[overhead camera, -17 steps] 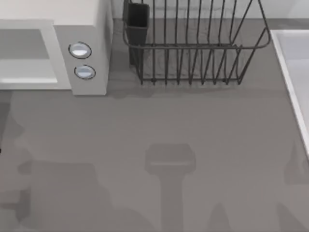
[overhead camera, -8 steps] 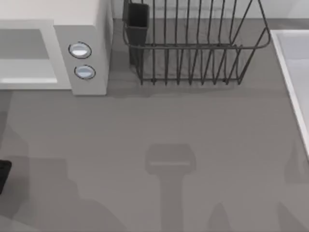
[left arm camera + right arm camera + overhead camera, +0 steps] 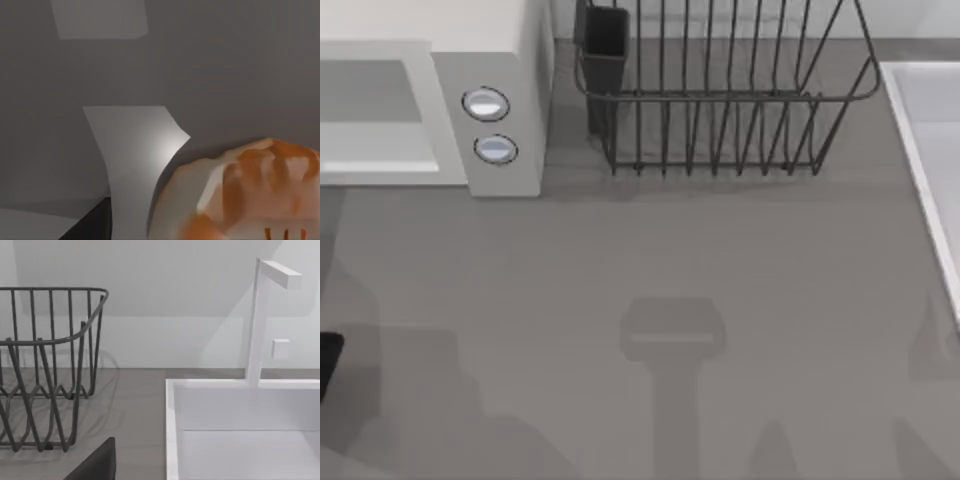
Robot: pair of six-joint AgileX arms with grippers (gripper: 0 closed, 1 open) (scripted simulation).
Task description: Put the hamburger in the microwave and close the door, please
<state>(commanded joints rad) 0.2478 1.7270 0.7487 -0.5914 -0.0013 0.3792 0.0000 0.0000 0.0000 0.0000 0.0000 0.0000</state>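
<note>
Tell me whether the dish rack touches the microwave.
Apart. The top view shows a strip of bare table between the microwave and the dish rack.

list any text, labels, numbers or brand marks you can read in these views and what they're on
There are none to read.
The microwave has two dials, and no numbers or marks can be read on or around them.
The dish rack, the sink with its faucet, and the hamburger carry no lettering.
</note>
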